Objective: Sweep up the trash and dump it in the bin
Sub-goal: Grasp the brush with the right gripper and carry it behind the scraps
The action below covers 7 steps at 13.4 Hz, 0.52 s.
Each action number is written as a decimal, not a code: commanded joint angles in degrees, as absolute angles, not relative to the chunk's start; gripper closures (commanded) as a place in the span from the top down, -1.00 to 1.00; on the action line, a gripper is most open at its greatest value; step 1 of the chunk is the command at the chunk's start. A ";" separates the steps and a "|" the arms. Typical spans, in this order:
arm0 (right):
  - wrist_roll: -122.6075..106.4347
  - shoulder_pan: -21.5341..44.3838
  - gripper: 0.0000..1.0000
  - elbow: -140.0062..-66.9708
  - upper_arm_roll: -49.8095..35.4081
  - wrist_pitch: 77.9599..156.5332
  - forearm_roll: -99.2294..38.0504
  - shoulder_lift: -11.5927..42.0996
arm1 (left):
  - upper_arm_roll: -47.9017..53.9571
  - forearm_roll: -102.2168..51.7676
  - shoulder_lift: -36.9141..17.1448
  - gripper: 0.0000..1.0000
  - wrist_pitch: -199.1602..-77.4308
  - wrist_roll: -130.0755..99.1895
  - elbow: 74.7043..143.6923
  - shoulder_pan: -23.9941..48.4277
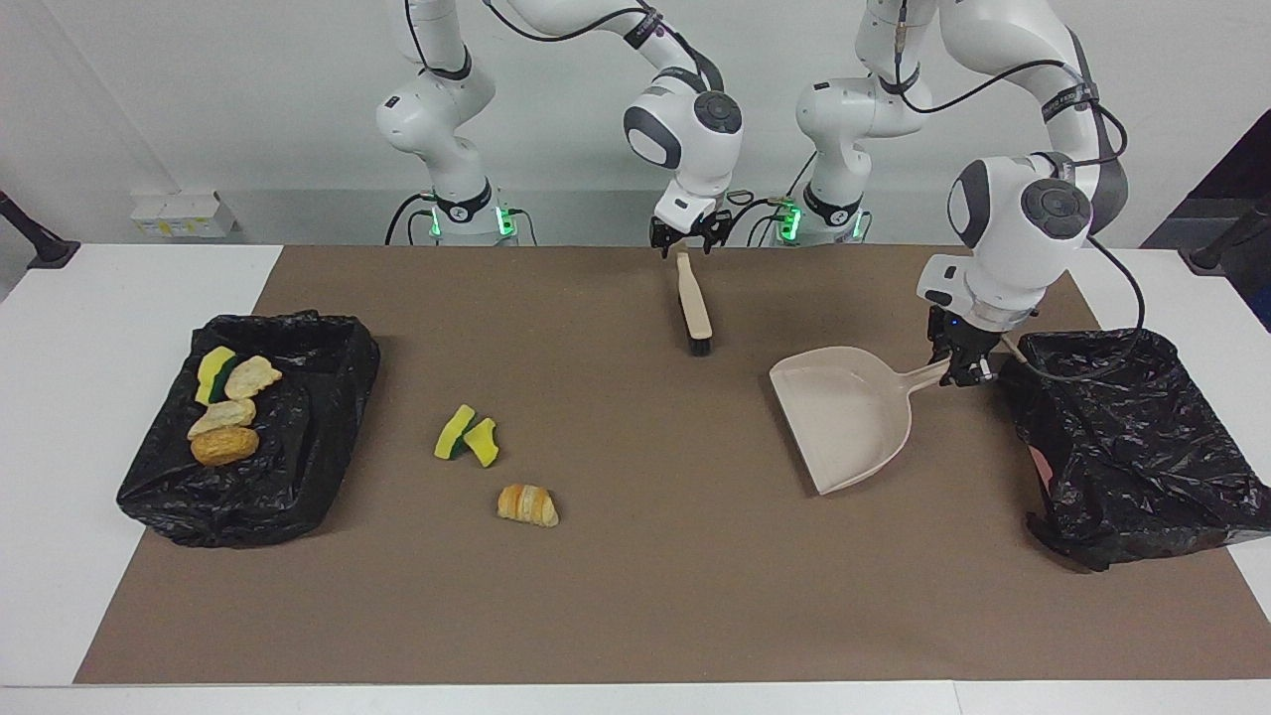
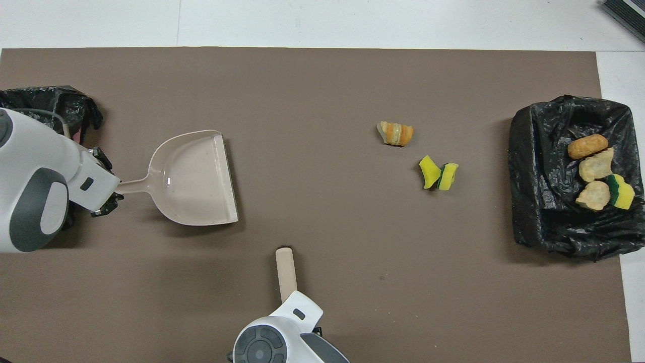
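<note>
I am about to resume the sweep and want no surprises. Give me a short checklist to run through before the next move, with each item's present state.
1. Left hand grips the dustpan by its handle: ok.
2. Dustpan pan is empty and its mouth points toward the loose trash: ok.
3. Right hand has hold of the brush: not ok; it is above the handle's end, and the brush lies on the mat.
4. Loose trash is in open reach: ok; two sponge wedges and the croissant lie on the mat between brush and filled bin.
5. Filled bin at the right arm's end has room: ok.
6. Bin beside the left hand is empty: cannot tell.
</note>
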<state>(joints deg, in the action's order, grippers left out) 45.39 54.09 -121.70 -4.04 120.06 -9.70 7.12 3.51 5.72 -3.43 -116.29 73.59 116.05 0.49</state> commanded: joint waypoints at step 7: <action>46.49 54.05 -1.00 -125.51 -4.22 120.15 -13.36 4.22 | 3.87 6.59 -1.23 -1.00 -117.69 72.77 118.48 0.09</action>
<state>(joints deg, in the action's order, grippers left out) 45.39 54.15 -123.95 -4.04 120.05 -11.88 5.89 3.53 5.72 -3.36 -116.31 73.23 116.08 0.48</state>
